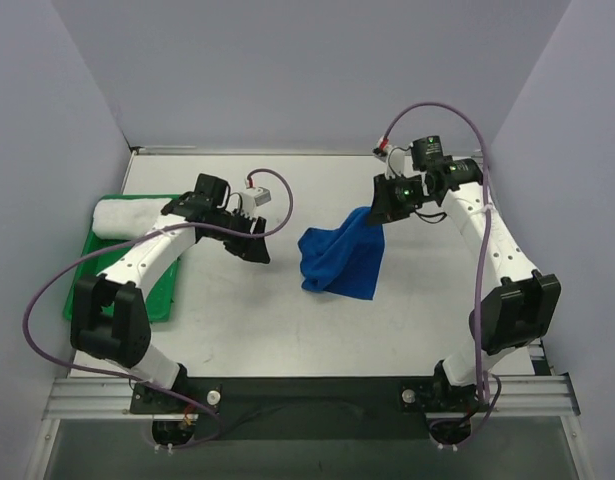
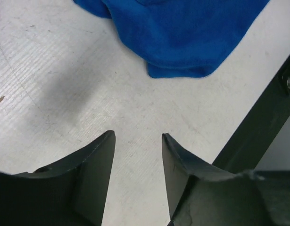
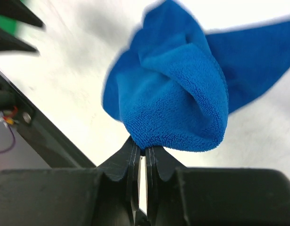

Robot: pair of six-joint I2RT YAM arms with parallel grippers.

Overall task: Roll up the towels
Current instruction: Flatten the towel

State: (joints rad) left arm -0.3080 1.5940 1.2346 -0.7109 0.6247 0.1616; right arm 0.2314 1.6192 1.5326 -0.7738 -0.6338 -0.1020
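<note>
Closest to the lens was the left gripper (image 2: pixel 137 136), its two black fingers (image 2: pixel 95 174) parted and released, with only bare white table (image 2: pixel 64 94) showing in the gap. It held nothing. Just ahead of those fingertips, apart from them, lay a rounded fold of the blue towel (image 2: pixel 182 33).

In the right wrist view, the right gripper (image 3: pixel 141 148) was clenched on the blue towel (image 3: pixel 178 103). Its jaws pinched a bunched edge of the cloth right at their tips, and the rest of the fabric spread away over the table beyond.

From above, the blue towel (image 1: pixel 342 262) sat crumpled and unrolled near the middle of the table (image 1: pixel 247 330). Its upper right corner was drawn up to the right gripper (image 1: pixel 377 220), while the lower part rested on the surface. The left gripper (image 1: pixel 257 252) hung over the table to the left of the towel, near it but not touching.

The white towel (image 1: pixel 132 215) lay as a thick roll across the far end of the green tray (image 1: pixel 159 295). The tray sat at the left side of the table, partly under the left arm.
</note>
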